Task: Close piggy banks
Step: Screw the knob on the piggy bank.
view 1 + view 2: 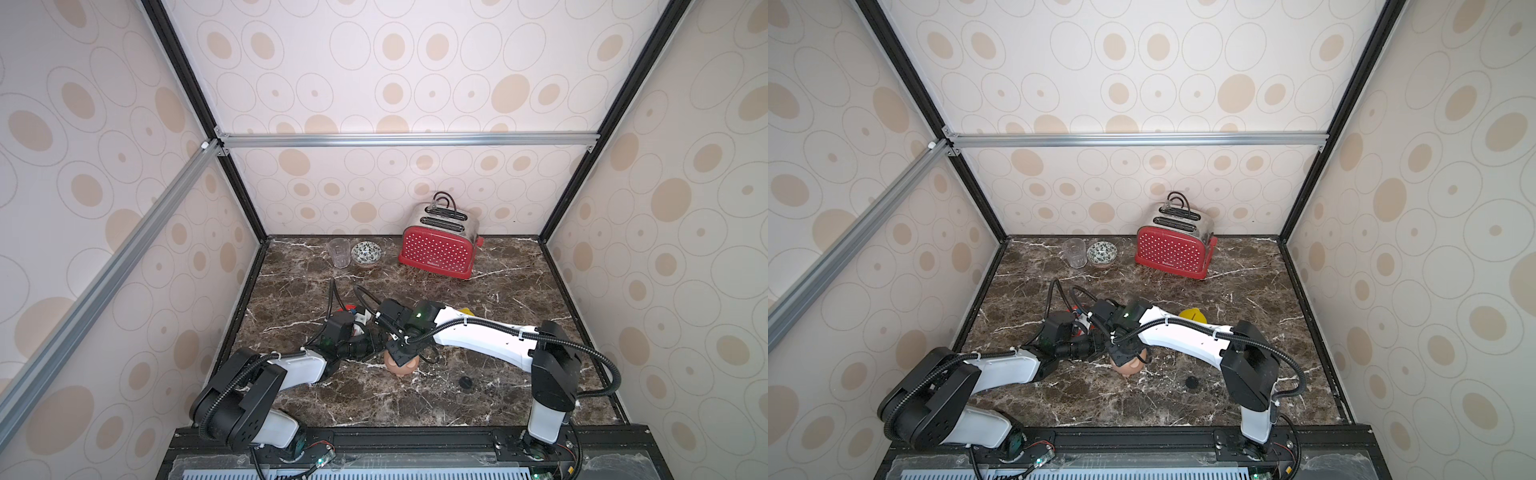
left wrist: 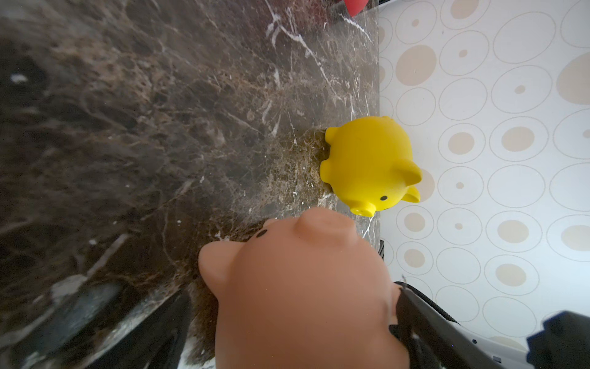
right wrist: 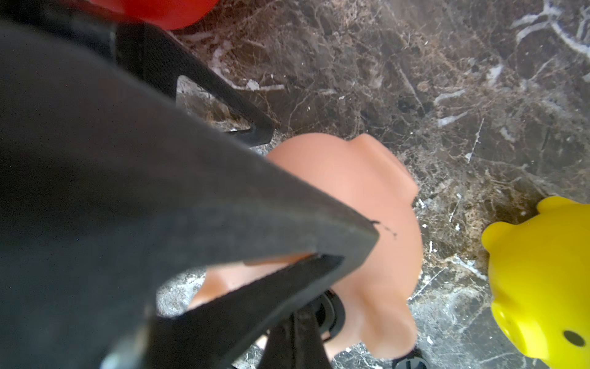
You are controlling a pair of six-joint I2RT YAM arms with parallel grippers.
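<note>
- toaster (image 1: 436,253): red, white dots, silver top
- desk (image 1: 415,407): dark brown marble, white veins
- bowl (image 1: 366,252) beside toaster: white, dark speckled pattern
- pale pink piggy bank (image 2: 303,287)
- yellow piggy bank (image 2: 367,163)
- walls (image 1: 374,62): cream, tan ovals

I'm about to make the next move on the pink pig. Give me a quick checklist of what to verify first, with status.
1. Pale pink piggy bank between the open jaws of the left gripper: ok.
2. Right gripper shut, tips over that pig: ok.
3. Its belly hole closed: cannot tell.
4. Loose black round cap on the table, unobstructed: ok.
5. Yellow piggy bank upright, apart from the pink one: ok.
6. Red piggy bank closed: cannot tell, mostly hidden.
</note>
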